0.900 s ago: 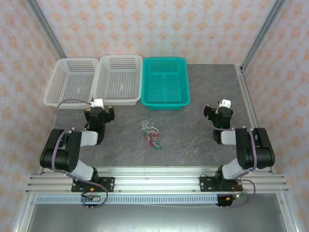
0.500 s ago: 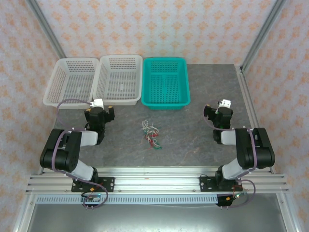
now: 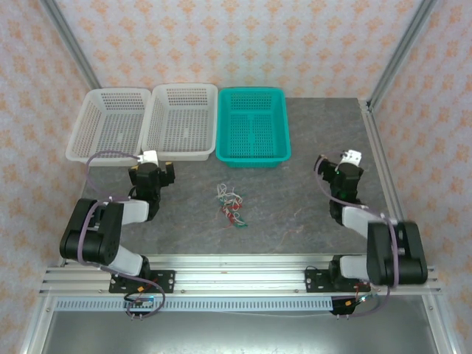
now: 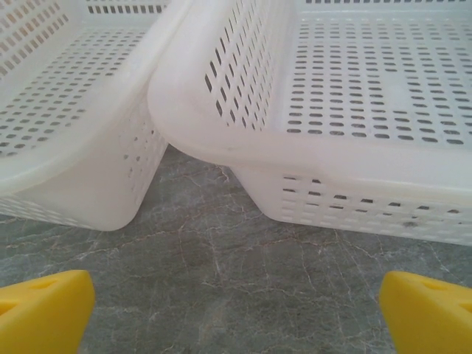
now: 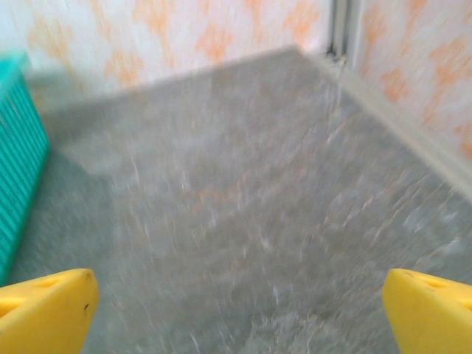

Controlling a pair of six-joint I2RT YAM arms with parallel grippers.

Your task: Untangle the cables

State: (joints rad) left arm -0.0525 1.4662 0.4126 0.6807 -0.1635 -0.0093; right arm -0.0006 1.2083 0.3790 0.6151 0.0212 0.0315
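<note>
The cables (image 3: pixel 230 204) lie in a small tangle of white, reddish and green loops on the grey table, midway between the two arms. My left gripper (image 3: pixel 153 171) sits low at the left, in front of the white baskets, well left of the tangle. Its yellow fingertips (image 4: pixel 44 313) stand wide apart over bare table; it is open and empty. My right gripper (image 3: pixel 344 168) is at the right, far from the cables. Its yellow fingertips (image 5: pixel 46 310) are also spread wide over bare table, open and empty. That wrist view is blurred.
Two white mesh baskets (image 3: pixel 110 124) (image 3: pixel 181 122) and a teal basket (image 3: pixel 252 125) stand in a row at the back. The white baskets' corners (image 4: pixel 221 140) are close in front of my left gripper. The teal basket's side (image 5: pixel 18 162) and the enclosure wall (image 5: pixel 413 81) show ahead of my right gripper.
My right arm has swung its gripper a little to the right and straightened. The left arm and the cables have not moved.
</note>
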